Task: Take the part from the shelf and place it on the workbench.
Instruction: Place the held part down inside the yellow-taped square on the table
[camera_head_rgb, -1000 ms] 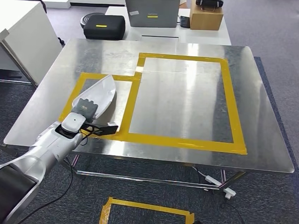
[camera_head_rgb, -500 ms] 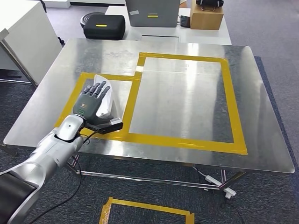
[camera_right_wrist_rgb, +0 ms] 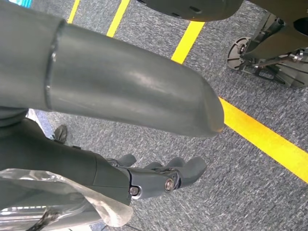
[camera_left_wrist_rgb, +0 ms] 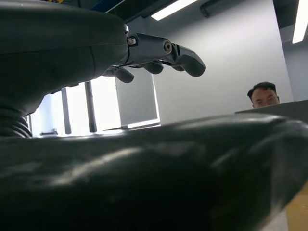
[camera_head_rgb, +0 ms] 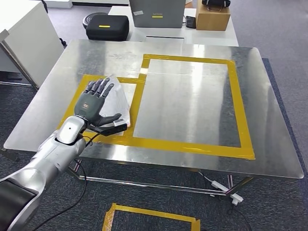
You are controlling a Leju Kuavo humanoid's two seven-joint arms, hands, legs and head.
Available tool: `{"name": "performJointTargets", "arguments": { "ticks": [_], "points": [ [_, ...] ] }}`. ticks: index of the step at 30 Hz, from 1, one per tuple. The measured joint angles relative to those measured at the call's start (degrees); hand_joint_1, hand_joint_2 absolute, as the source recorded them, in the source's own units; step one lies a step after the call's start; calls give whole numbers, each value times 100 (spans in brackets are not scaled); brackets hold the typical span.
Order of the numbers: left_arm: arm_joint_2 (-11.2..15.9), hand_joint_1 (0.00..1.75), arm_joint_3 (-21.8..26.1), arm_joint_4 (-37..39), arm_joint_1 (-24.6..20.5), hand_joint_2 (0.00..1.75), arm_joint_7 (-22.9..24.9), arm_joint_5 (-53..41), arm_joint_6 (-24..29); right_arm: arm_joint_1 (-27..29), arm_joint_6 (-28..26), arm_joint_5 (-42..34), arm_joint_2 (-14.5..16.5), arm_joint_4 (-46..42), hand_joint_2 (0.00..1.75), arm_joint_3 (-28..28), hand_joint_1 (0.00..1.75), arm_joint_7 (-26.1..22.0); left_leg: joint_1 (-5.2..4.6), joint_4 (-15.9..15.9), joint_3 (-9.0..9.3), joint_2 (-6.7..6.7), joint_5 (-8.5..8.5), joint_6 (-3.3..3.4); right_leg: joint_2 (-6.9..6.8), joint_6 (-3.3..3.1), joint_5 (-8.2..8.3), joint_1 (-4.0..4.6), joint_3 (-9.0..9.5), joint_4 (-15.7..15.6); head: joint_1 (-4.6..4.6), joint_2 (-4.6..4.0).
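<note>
The part (camera_head_rgb: 120,100), a pale piece in clear plastic wrap, lies on the steel workbench (camera_head_rgb: 188,106) inside the small yellow-taped rectangle (camera_head_rgb: 135,107) at the left. My left hand (camera_head_rgb: 95,103) hovers over the part's near-left side with its fingers spread and its thumb pointing right, gripping nothing. The left wrist view shows those fingers (camera_left_wrist_rgb: 163,50) stretched out straight. My right hand (camera_right_wrist_rgb: 156,178) hangs down above grey carpet, fingers loosely extended and holding nothing.
Behind the workbench stand a black case (camera_head_rgb: 107,27), a grey box (camera_head_rgb: 157,13) and a cardboard box (camera_head_rgb: 212,17). A white slanted panel (camera_head_rgb: 29,43) is at the left. A power strip (camera_head_rgb: 221,186) and yellow tape (camera_head_rgb: 150,216) lie on the floor. A person (camera_left_wrist_rgb: 263,94) stands beyond.
My left hand lifted away from the part. The part settled flatter on the workbench inside the small taped rectangle.
</note>
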Motion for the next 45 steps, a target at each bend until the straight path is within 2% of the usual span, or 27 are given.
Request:
{"name": "performJointTargets", "arguments": {
  "ticks": [28,35,38,42,43,45],
  "points": [
    [15,0,87,-249,44,0,-52,1,84,10,-2,-9,0,0,0,-2,0,-6,0,0,0,0,0,0,-1,0,0,0,0,0,0,0],
    [31,0,132,-319,93,0,-75,85,113,15,30,-23,0,0,0,-31,0,55,-21,23,-7,-1,-12,18,-2,13,3,-17,1,-4,-3,0],
    [31,0,155,-335,134,0,-75,110,149,16,102,-44,0,1,0,-39,0,214,-29,49,-20,-1,-26,44,-2,37,1,-24,0,-5,-3,1],
    [29,0,192,-337,183,0,-45,113,144,30,236,-50,-11,12,0,-45,0,923,-29,28,-20,4,14,124,1,113,19,-37,6,-23,-2,-1],
    [25,0,200,-338,193,0,-34,112,145,42,257,-50,-27,16,0,-45,0,1033,-16,-18,-11,13,51,154,-5,135,-19,-36,-17,-2,-1,-1],
    [19,0,205,-340,209,0,-23,111,149,64,284,-52,-62,20,0,-45,0,1099,20,-105,-9,38,118,205,-23,163,-290,-28,-179,332,9,0]
  ]
}}
